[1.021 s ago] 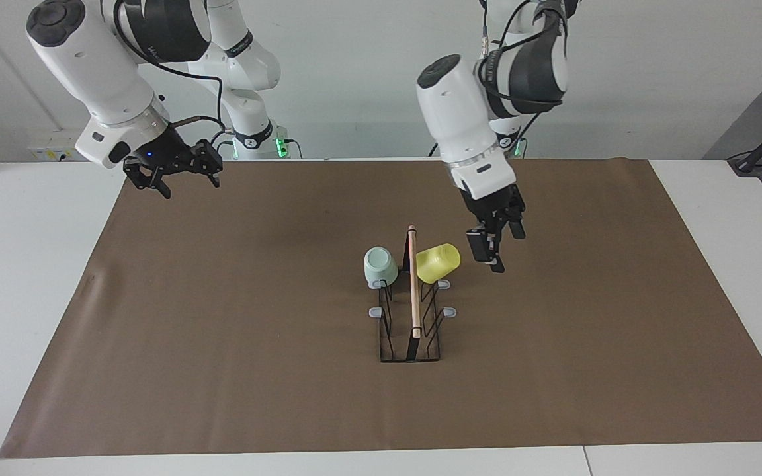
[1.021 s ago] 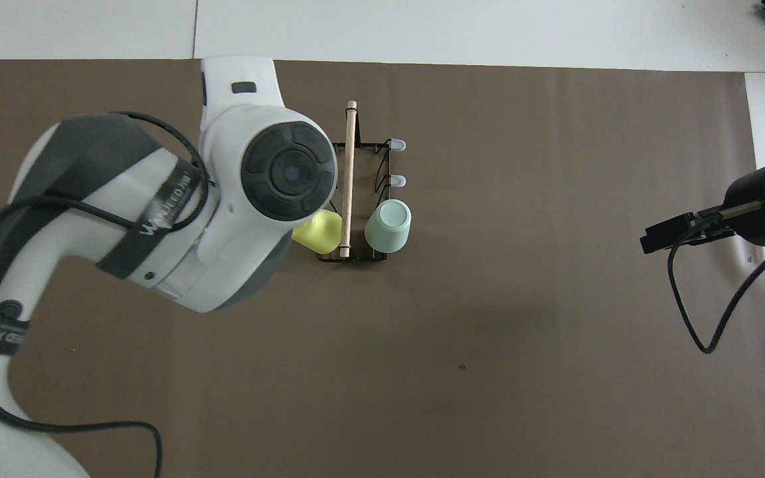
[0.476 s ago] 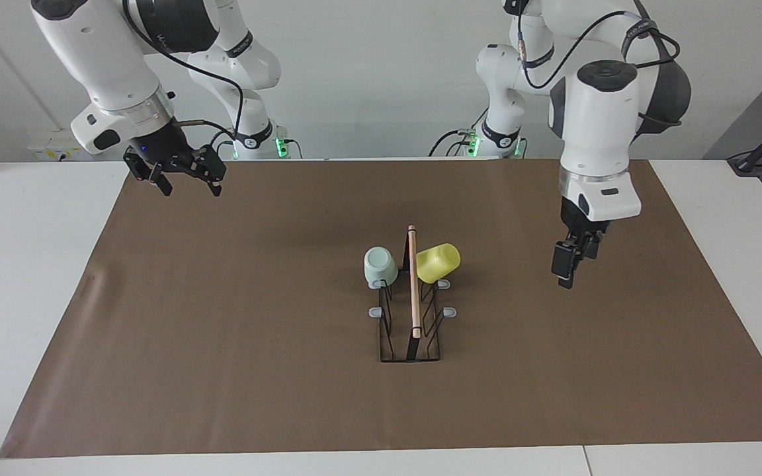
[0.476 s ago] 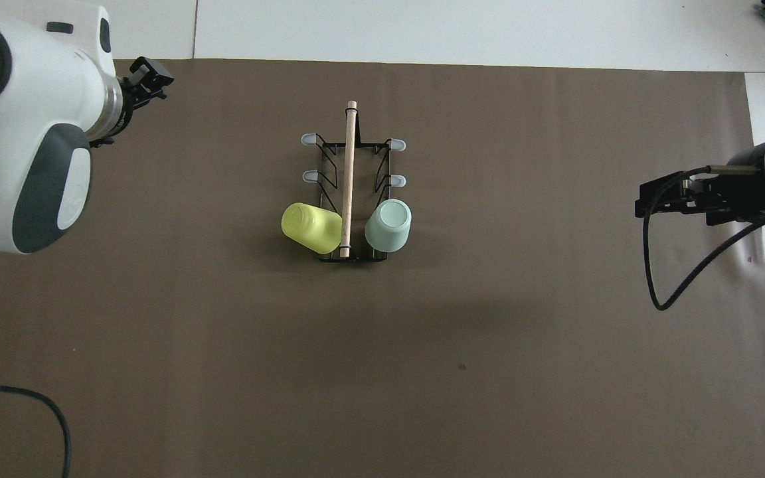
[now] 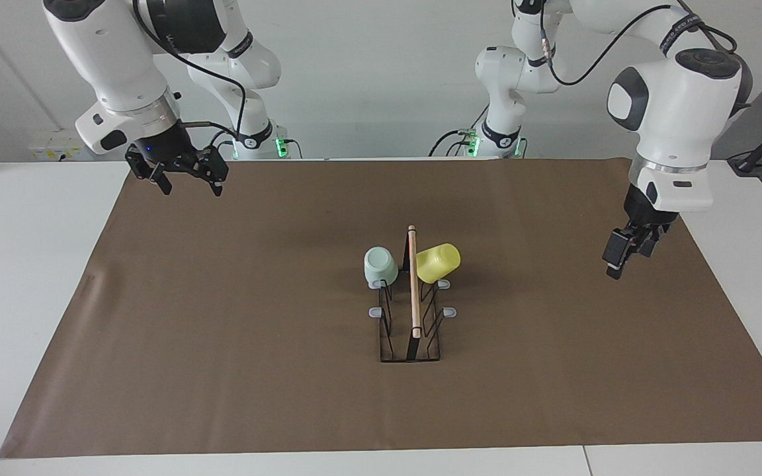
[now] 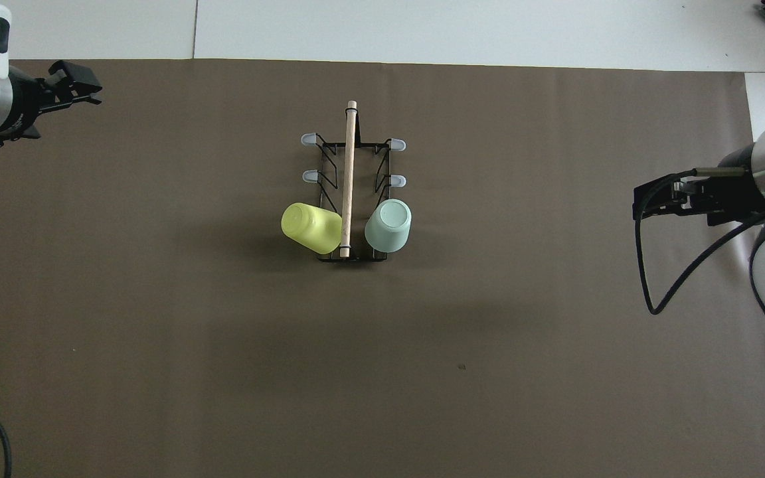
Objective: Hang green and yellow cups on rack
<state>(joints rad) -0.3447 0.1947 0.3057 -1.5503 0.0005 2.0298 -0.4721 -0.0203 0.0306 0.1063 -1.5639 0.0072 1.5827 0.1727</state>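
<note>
— Where are the two cups?

— Both hang upside down on the black wire rack with the light wooden rod handle (image 5: 413,291), on the pair of prongs nearest the robots. The pale mint green plastic tumbler (image 5: 380,266) sits on the prong toward the right arm's end of the table (image 5: 37,277), the bright yellow plastic tumbler (image 5: 438,262) tilted on the one toward the left arm's end.

— And the pincers?

— The right pincer (image 5: 186,180) hangs over the brown mat's (image 5: 222,344) corner with its fingers spread apart, holding nothing. The left pincer (image 5: 621,256) hangs over the mat's other end, well apart from the rack; its fingers are spread apart too.
</note>
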